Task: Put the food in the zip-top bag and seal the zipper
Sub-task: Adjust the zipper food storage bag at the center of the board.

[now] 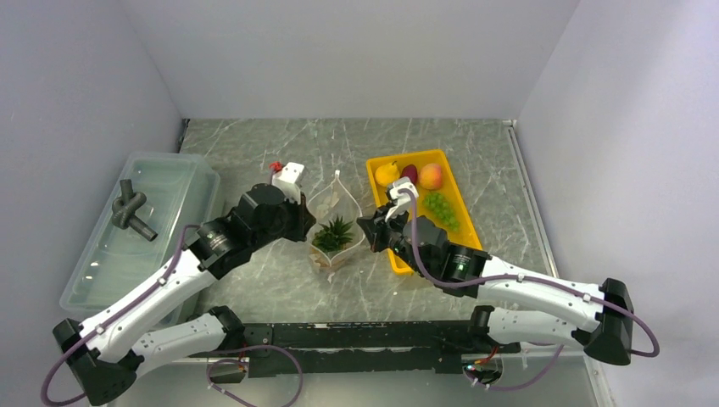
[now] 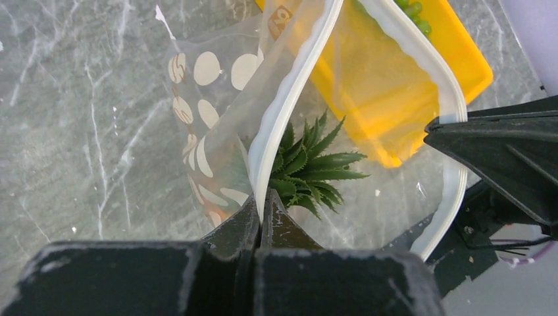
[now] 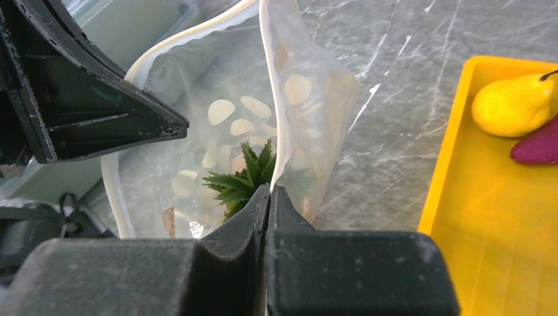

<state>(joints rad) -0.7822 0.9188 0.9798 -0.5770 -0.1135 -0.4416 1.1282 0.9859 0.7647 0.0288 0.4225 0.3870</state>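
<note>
Clamped tight in the left gripper (image 2: pixel 260 205), one lip of the zipper (image 2: pixel 284 112); clamped likewise in the right gripper (image 3: pixel 268 192), the opposite lip, with the zip-top bag (image 1: pixel 335 199) spread open at mid-tabletop. Inside the bag, the pineapple (image 2: pixel 306 168), green crown up. Toward the right edge, on the yellow tray (image 1: pixel 415 155), the peach-coloured fruit (image 1: pixel 431 175), dark red-purple piece (image 1: pixel 409 173) and grapes (image 1: pixel 441 209).

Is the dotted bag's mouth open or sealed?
Open: the left gripper and right gripper pinch opposite sides of the zipper, spreading the bag around the pineapple crown.
</note>
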